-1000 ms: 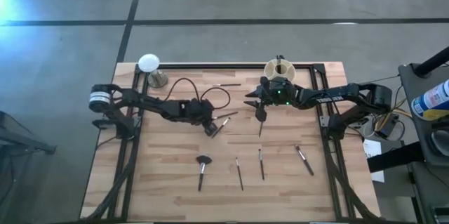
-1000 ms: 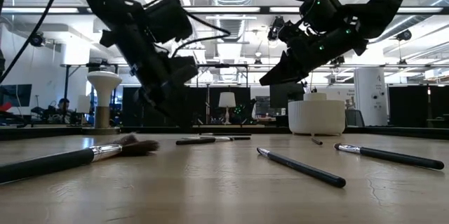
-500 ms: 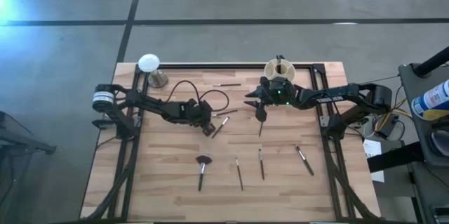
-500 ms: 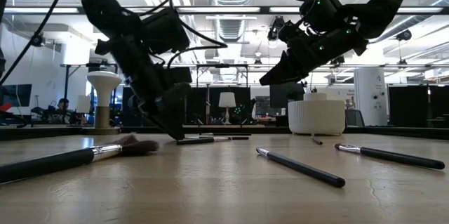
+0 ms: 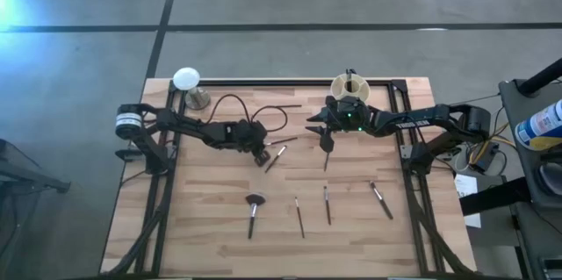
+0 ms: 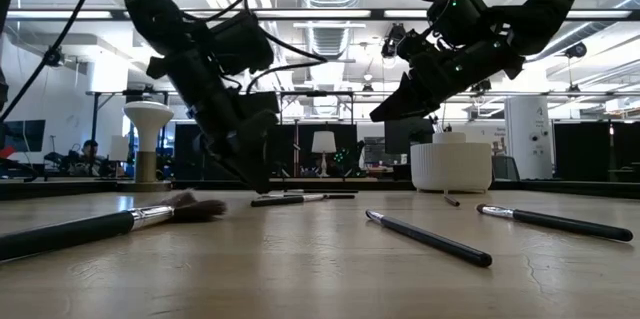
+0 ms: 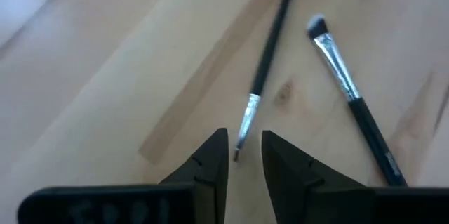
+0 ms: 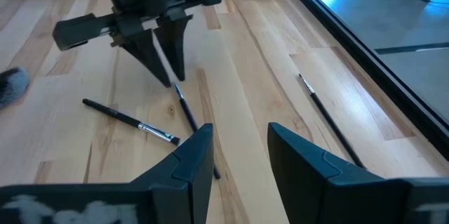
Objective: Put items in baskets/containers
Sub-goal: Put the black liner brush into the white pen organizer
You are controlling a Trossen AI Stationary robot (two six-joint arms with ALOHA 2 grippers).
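Thin makeup brushes lie flat on the wooden table (image 5: 202, 227). My left gripper (image 7: 244, 155) (image 5: 264, 152) is open and points down. Its fingertips stand on either side of the fine tip of a dark-handled brush (image 7: 265, 55) (image 5: 284, 142); I cannot tell whether they touch it. A second brush (image 7: 351, 94) with an angled head lies beside it. My right gripper (image 8: 240, 150) (image 5: 325, 142) hangs open in the air near the cream-white cup (image 5: 349, 87) (image 6: 451, 167), with nothing between its fingers. The cup stands at the far edge.
A white disc on a metal stand (image 5: 186, 80) is at the far left corner. A fluffy-headed brush (image 5: 254, 205) and three thin ones (image 5: 327, 205) lie toward the near edge. Another thin brush (image 5: 283, 104) lies near the far rail. A black frame rims the table.
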